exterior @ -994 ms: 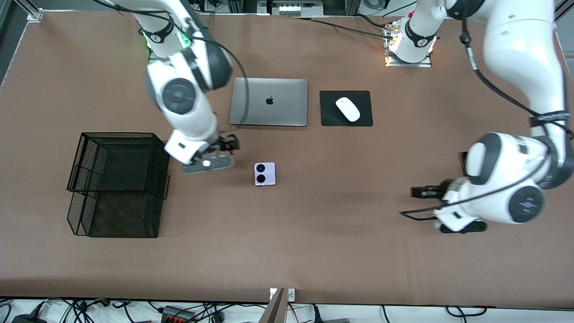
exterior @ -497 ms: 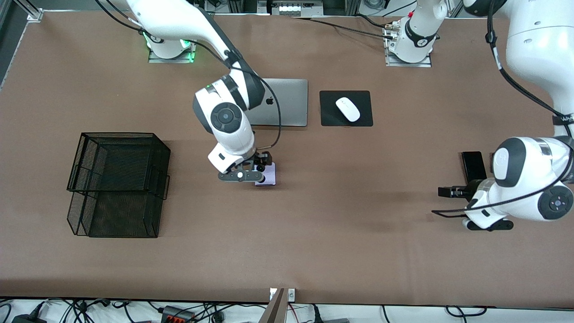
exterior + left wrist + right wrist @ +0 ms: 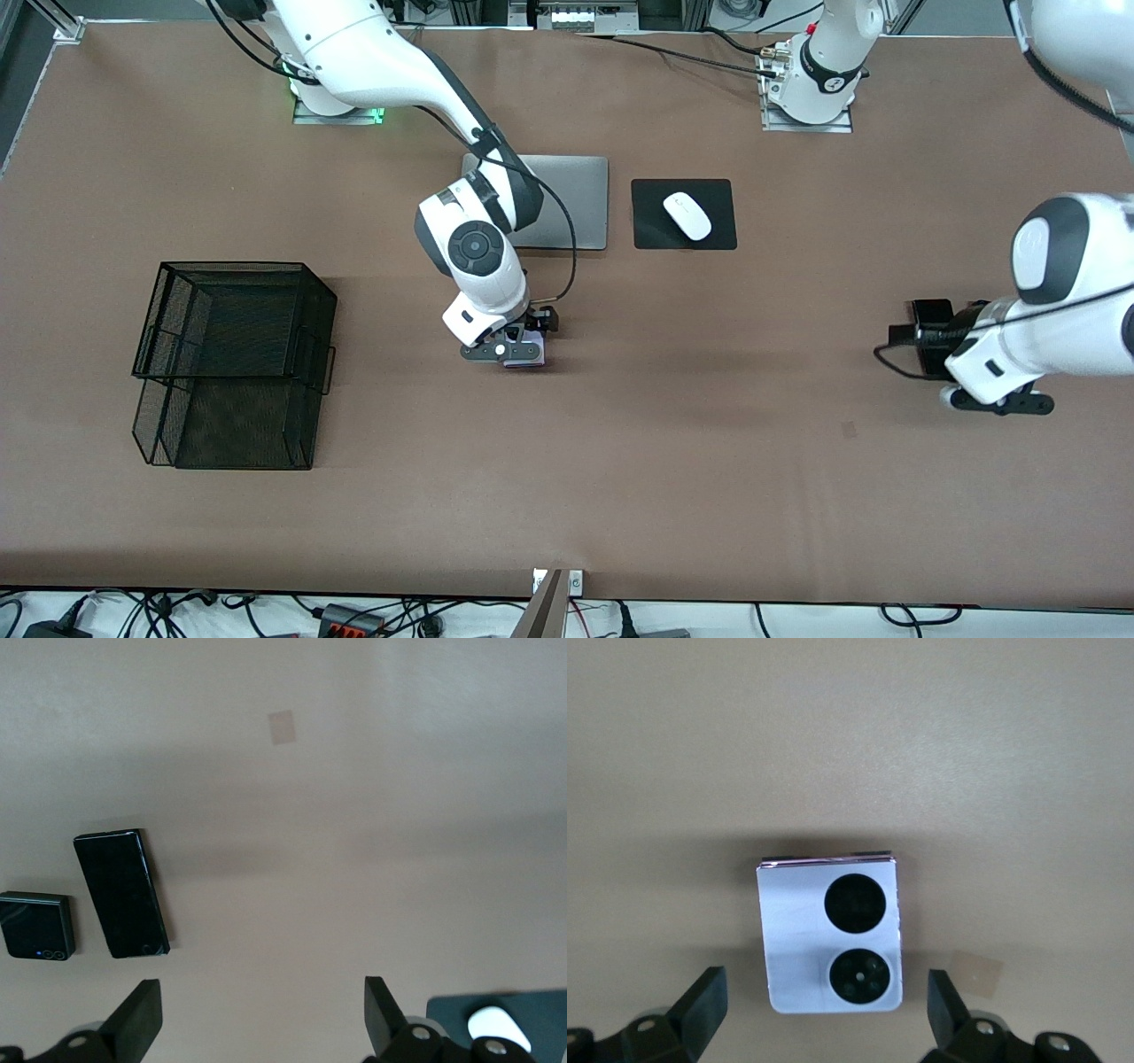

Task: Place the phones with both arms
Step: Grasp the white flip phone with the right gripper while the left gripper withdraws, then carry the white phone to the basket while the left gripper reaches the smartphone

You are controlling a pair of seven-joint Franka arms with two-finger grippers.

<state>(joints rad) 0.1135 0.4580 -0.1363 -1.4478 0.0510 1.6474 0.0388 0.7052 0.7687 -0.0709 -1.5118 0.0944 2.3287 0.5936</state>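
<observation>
A: Item one, right gripper (image 3: 507,351)?
B: It hangs low over the lavender phone (image 3: 829,935), near the middle of the table (image 3: 620,461). Fingers (image 3: 700,1003) spread wide, holding nothing. In the right wrist view the phone lies flat between the two fingertips with clear space on each side, its two black camera circles facing up. From the front view only a sliver of lavender shows under the gripper.

A: Item two, left gripper (image 3: 921,338)?
B: It is over the left arm's end of the table, above where a black phone lies. Fingers (image 3: 142,1017) wide apart, also holding nothing.

A: The black phones?
B: Both show in the left wrist view, flat on the table. The long black phone (image 3: 120,894) lies close to one fingertip, not touching it and not between the two. The small squarish black phone (image 3: 36,925) lies just beside the long one, with a narrow gap between them. Both are outside the span of the fingers.

A: Other stock?
B: A silver laptop (image 3: 567,213), closed, partly hidden by the right arm. A white mouse (image 3: 687,215) on a black mouse pad (image 3: 647,232) beside it. A black mesh basket (image 3: 235,363) toward the right arm's end, well apart from both grippers.
</observation>
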